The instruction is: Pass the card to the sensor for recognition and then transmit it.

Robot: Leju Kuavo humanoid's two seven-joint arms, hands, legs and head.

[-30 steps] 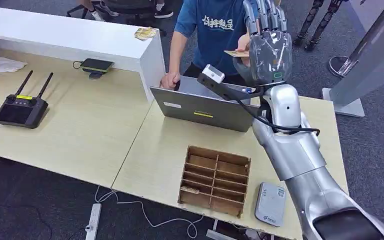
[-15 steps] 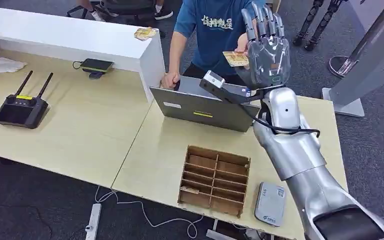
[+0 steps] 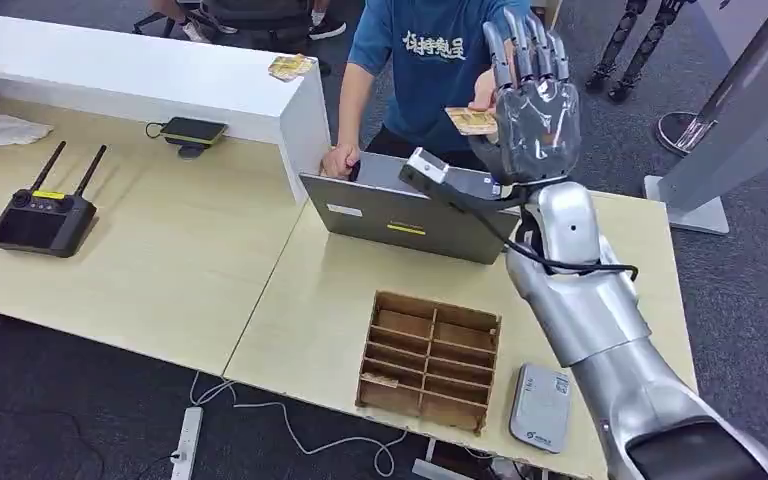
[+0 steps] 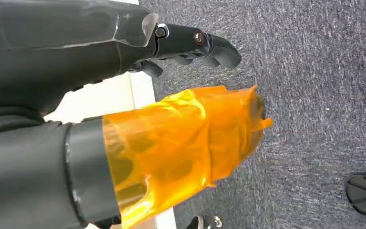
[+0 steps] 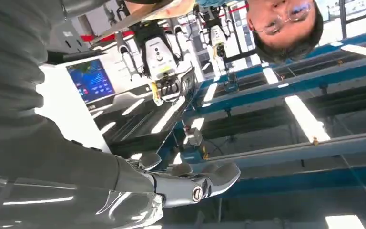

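Our right hand (image 3: 532,105) was raised high over the far edge of the desk (image 3: 180,250), fingers spread and pointing up, its palm turned toward the person (image 3: 415,60) in the blue shirt standing behind the open laptop (image 3: 405,215). The card (image 3: 471,121) sat at the thumb side of that hand, and the person's fingers touched its far end; we could not tell whether our thumb was pinching it or whether the person alone carried it. Our left hand (image 4: 124,119) hung beside the desk over grey carpet, its thumb wrapped in orange film, its dark fingers held out nearly straight and empty. The sensor (image 3: 540,407) lay at the near right corner of the desk, just beside the wooden divider box (image 3: 428,360). We judged the handover to be the weak point: with two parties on one thin card, letting go too early would drop it onto the laptop or the floor, and holding on while the person pulled could bend it or tug it askew.
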